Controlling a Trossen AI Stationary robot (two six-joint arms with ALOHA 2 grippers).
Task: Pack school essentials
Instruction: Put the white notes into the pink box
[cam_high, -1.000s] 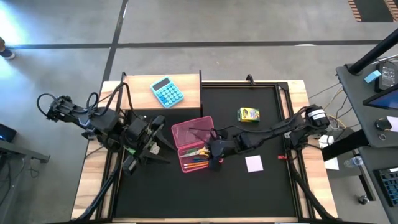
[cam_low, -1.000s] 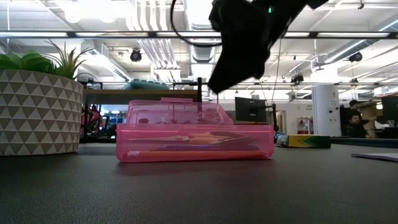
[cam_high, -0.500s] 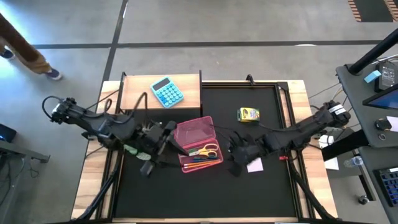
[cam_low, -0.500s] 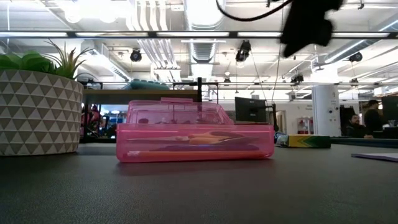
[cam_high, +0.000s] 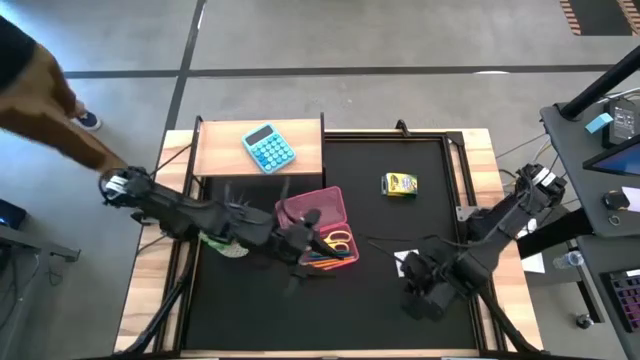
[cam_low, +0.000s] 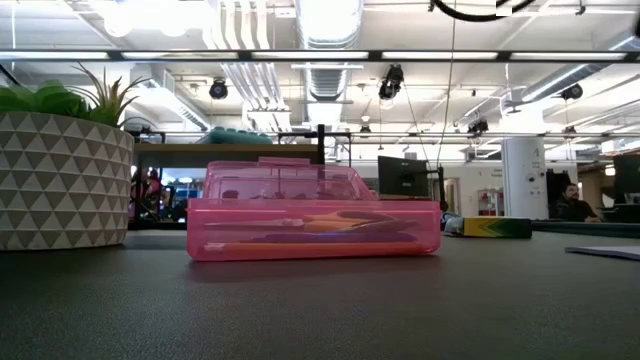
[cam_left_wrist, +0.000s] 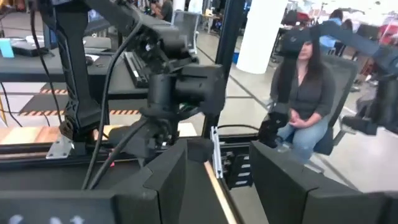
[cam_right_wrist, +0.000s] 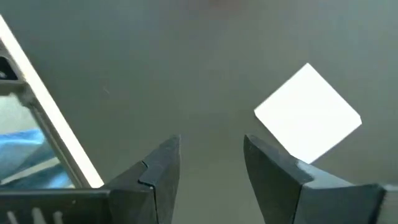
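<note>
- The black mat (cam_high: 390, 230) takes up most of my table; its widest bare stretch runs from 5 to 7 o'clock, and a metal frame rail (cam_right_wrist: 50, 118) edges it beside my right gripper.
- Wooden table margins (cam_high: 145, 300) flank the mat; a raised wooden block (cam_high: 222, 150) sits at 11 o'clock carrying the light-blue calculator (cam_high: 268, 148).
- The room behind is an open workshop with ceiling lights; a seated person (cam_left_wrist: 305, 93) shows beyond the table, and another person's leg (cam_high: 40, 100) passes at 10 o'clock.
- A potted plant (cam_low: 62, 165) stands at the mat's 9 o'clock side.
- The pink case (cam_high: 318, 228) lies open near centre, holding the yellow-handled scissors (cam_high: 337, 240) and pencils (cam_high: 322, 262).
- My left gripper (cam_high: 300, 245) reaches over the case's edge, its fingers (cam_left_wrist: 165, 174) spread apart and empty.
- My right gripper (cam_high: 428, 285) hovers at 4 o'clock, fingers (cam_right_wrist: 163, 165) parted, holding nothing.
- The white note pad (cam_right_wrist: 308, 113) lies flat just beside my right gripper, untouched.
- The yellow crayon box (cam_high: 399, 184) rests at 1 o'clock, well apart from both grippers.
</note>
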